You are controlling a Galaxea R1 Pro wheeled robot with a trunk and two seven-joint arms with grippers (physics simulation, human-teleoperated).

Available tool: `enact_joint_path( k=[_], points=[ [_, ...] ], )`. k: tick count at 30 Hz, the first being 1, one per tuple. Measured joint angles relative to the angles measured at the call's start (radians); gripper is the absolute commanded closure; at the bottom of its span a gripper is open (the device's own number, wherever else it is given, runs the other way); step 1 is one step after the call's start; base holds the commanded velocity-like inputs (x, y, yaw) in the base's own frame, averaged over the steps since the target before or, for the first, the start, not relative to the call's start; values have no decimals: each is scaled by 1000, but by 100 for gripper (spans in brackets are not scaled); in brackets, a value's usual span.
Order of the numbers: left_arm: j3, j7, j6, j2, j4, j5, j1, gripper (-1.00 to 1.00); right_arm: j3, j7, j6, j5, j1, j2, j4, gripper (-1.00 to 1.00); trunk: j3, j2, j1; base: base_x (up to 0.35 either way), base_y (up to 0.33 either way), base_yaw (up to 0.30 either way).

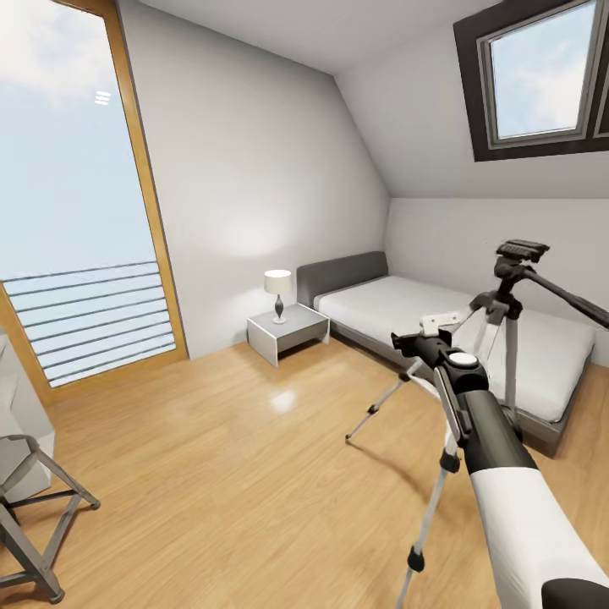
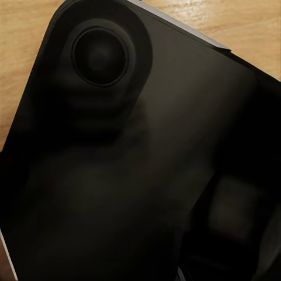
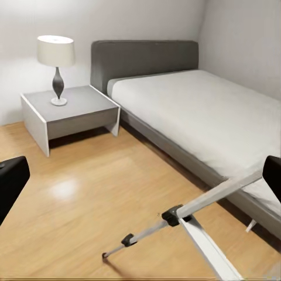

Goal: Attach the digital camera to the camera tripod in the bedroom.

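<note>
**roomscan_99:** So, anything holding anything? All I get is one nightstand (image 1: 286, 331) with one lamp (image 1: 277, 292) standing on its top, right beside the head of the one bed (image 1: 474, 330).

**tri_leg:** Yep, same here. The camera tripod (image 1: 510, 355) is at about 4 o'clock in the head view, upright on the wood floor (image 1: 220, 448) next to the bed. Its long axis runs straight up. I count three legs, splayed out, and the pan handle slants down toward 4 o'clock.

**roomscan_99:** And the digital camera (image 2: 134, 170)?

**tri_leg:** Looks like that's the black body pressed right up against the left wrist view, with a round lens ring near one corner and floor behind it. Can't tell which way it faces in the room, or what the left fingers are doing.

**roomscan_99:** Right gripper (image 1: 414, 342)?

**tri_leg:** Spread wide with nothing between the fingers, hanging just beside the tripod at leg height. One leg (image 3: 216, 196) crosses the right wrist view. One stool at 8 o'clock, one skylight (image 1: 537, 76) at 1 o'clock.
</note>
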Motion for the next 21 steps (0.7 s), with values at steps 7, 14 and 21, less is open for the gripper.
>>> enact_joint_path(
  k=[7, 14, 21],
  points=[
    [0, 0, 0, 0, 0, -1, 0, -100, -1, -6, -23, 0, 0, -1, 38, -100, 0, 0, 0, -65, -33, 0],
    [0, 0, -1, 0, 0, -1, 0, -100, -2, -4, -36, 0, 0, -2, 81, -100, 0, 0, 0, -227, -130, 0],
    [0, 0, 0, 0, 0, -1, 0, -100, -3, -3, -37, 0, 0, -3, 158, -100, 0, 0, 1, -273, -145, 0]
  ],
)
